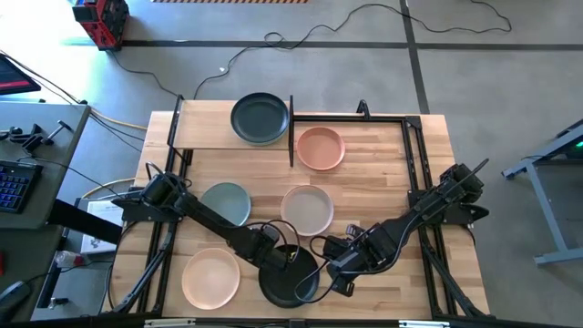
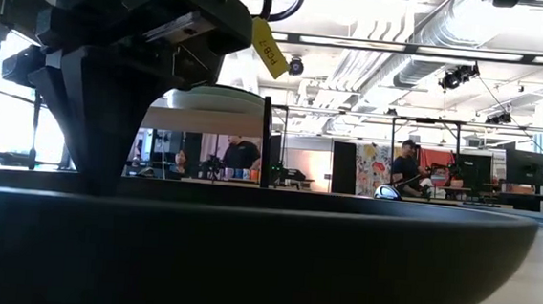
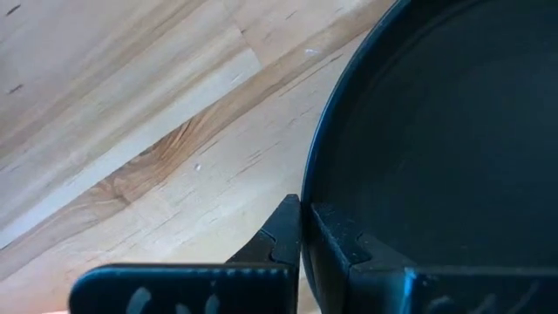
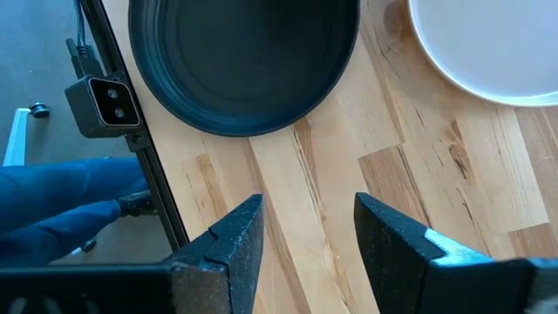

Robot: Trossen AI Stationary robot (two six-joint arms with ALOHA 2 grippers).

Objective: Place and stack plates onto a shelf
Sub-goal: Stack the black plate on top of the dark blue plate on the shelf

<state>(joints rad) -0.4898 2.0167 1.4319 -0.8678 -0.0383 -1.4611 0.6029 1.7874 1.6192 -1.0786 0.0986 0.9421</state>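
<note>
Down at the near edge of the light-wood tabletop (image 1: 383, 182), the round matte black plate (image 1: 290, 278) sits almost at the lip, so there's barely any room on that side. The left gripper (image 1: 276, 258) has its fingers pinched on this plate's rim, one finger (image 3: 281, 234) outside and one inside, as the left wrist view shows. That arm reaches in low from the left side of the table, stretched diagonally over the blue-grey plate (image 1: 228, 202).

The right gripper (image 4: 303, 234) hovers just beside the black plate, fingers spread with bare wood between them, its arm angled in from the right edge.

Open wood is mostly on the right half of the table. The cream-peach plate (image 1: 210, 277) lies just left of the black one, the beige plate (image 1: 307, 209) sits mid-table, and the salmon pink plate (image 1: 321, 148) is farther back beside the small raised light-wood shelf with black posts (image 1: 205, 128). A pale green plate with a dark inside (image 1: 260, 118) rests at the shelf's right end, leaving the left part of the board free.

From the low view the black plate's wall fills the lower part of the frame and hides the tabletop; I can't tell if the plate is lifted or resting.
</note>
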